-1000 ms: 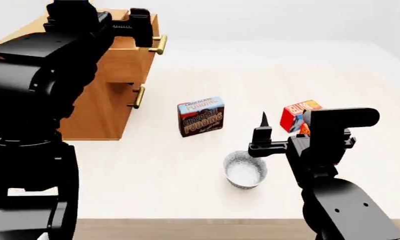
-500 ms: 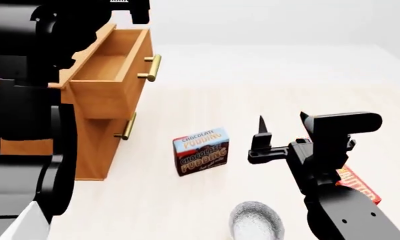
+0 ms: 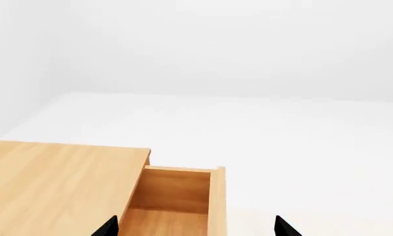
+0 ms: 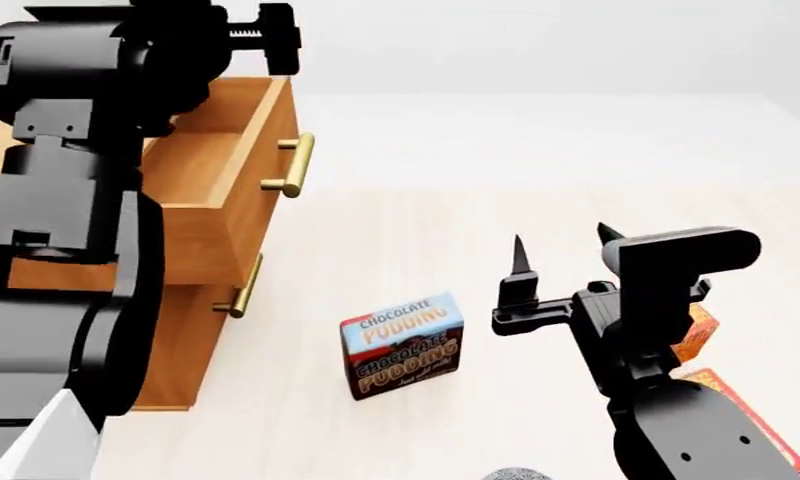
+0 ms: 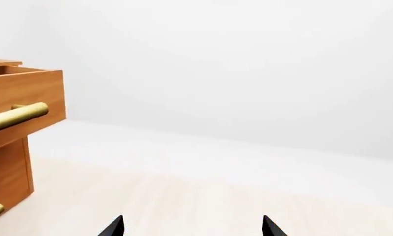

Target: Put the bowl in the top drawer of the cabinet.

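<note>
Bowl nearly offscreen; right gripper hovers, jaws apparently apart.

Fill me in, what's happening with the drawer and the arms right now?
The top drawer of the cabinet stands pulled open and looks empty. The left end effector hangs open above it, holding nothing. The right end effector is open in the air over the table, beside the chocolate pudding box. The bowl barely shows at the bottom edge of the head view, ungrasped.
</note>
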